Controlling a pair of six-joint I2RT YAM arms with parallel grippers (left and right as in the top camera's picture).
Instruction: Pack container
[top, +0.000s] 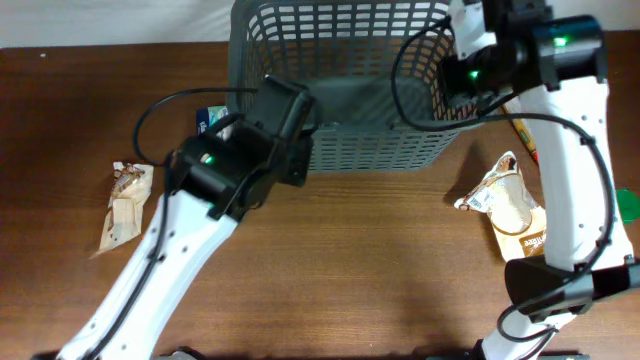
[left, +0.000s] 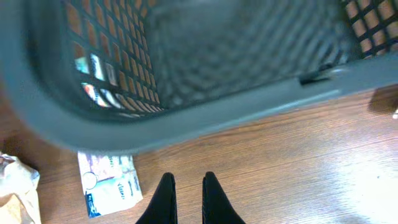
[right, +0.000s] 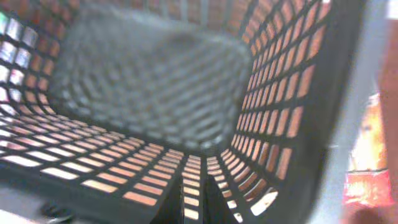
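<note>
Here, in the overhead view, the container (top: 380, 150) sits at the top centre of the frame on the brown wooden table (top: 380, 270), its far rim cut off by the upper edge. It is a dark grey basket with slotted lattice walls and a solid base. The left gripper (left: 188, 183) hovers over the table just outside the basket's near wall, towards its lower left corner in the overhead frame. In the left wrist view its two dark fingers (left: 165, 193) stand close together with only a sliver of wood showing between them, and they hold nothing. The right gripper (right: 193, 194) is at the basket's right side in the overhead frame, reaching over the rim. In the right wrist view its fingers (right: 169, 205) point into the basket from the bottom edge of the picture, drawn together, with nothing gripped. A blue and white packet (top: 212, 118) lies flat on the table just beside the basket's left wall, partly under the left arm. A crumpled pale wrapper (top: 125, 205) lies well apart from it at the left of the frame. At the right, a white and tan pouch (top: 510, 200) lies below the basket's right corner, beside the right arm, and a red and yellow item (top: 525, 135) shows just above it, mostly hidden
</note>
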